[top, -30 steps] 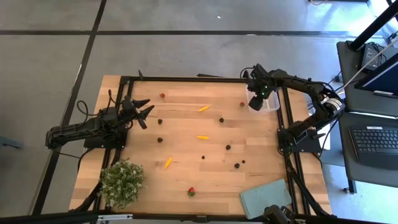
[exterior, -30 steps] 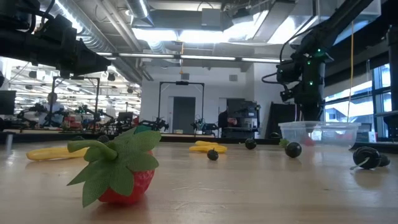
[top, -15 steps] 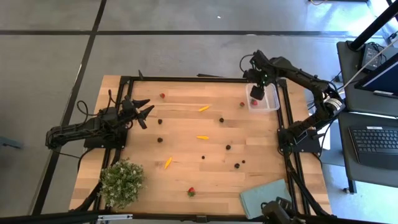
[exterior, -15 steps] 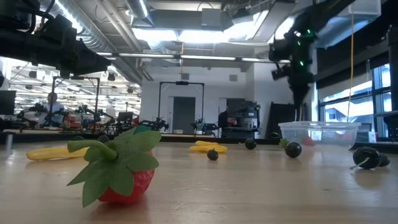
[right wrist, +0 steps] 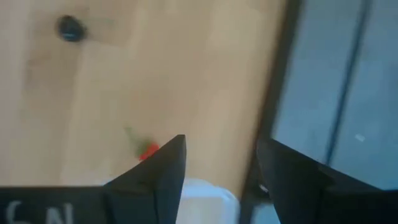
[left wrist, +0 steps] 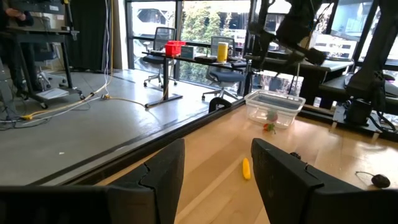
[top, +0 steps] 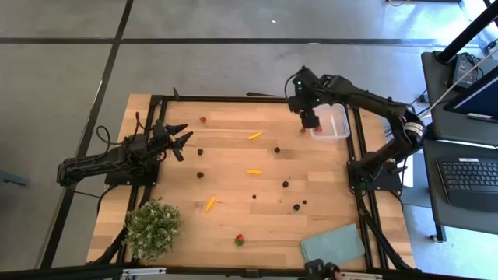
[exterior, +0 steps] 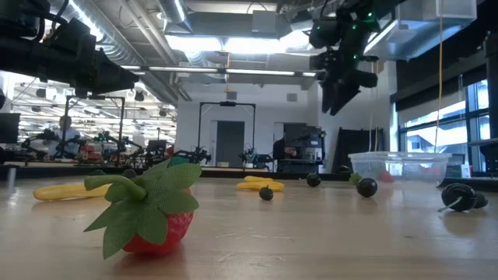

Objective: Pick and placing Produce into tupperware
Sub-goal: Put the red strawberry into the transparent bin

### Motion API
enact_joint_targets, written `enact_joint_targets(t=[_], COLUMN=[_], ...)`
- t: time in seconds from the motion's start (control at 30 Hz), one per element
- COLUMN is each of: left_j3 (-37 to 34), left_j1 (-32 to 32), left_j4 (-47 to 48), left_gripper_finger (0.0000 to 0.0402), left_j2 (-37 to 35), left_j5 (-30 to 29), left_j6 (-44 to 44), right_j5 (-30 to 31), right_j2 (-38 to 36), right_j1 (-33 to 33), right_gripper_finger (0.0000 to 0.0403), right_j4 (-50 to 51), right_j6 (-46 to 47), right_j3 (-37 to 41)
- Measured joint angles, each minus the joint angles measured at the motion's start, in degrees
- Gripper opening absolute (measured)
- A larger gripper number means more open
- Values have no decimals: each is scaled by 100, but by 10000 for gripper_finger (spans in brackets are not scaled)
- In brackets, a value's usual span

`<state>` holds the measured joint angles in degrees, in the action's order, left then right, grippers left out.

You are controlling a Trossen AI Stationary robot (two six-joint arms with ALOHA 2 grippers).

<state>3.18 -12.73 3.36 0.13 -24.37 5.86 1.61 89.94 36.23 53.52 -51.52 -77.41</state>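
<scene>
The clear tupperware [top: 332, 122] stands at the table's far right, and shows too in the low view [exterior: 398, 166] and the left wrist view [left wrist: 275, 107]. Something red lies inside it [left wrist: 272, 116]. My right gripper [top: 309, 118] hangs open above the table just left of it, high in the low view [exterior: 341, 82]. Below it lies a small strawberry [right wrist: 147, 150]. Dark berries [top: 276, 149], yellow slivers [top: 254, 171] and strawberries [top: 240, 239] are scattered over the wood. My left gripper [top: 180, 138] waits open at the table's left.
A bushy green plant [top: 153, 227] stands at the near left corner. A flat grey-green rectangle [top: 333, 247] lies at the near right. Black frame rails [top: 358, 155] run along the table's sides. A big strawberry [exterior: 148, 210] sits close to the low camera.
My right gripper has moved from over the tupperware toward the table's left, and has risen. It now hangs beside the container, not above it. The left arm has kept still.
</scene>
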Motion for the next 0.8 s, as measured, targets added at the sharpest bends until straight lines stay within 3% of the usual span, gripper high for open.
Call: enact_joint_targets(t=[0.33,0.6,0.8], left_j3=[1,2,2], left_j1=[0,0,0], left_j4=[0,1,0], left_gripper_finger=[179,179,179], left_j2=[1,1,1], left_j5=[1,1,1], left_j6=[1,-1,1], right_j5=[-222,-232,-235], right_j2=[946,1445,1546], right_j1=[-11,-11,-11], right_gripper_finger=[166,167,161], right_j4=[535,658,605], right_j6=[1,17,932], right_j3=[9,9,9])
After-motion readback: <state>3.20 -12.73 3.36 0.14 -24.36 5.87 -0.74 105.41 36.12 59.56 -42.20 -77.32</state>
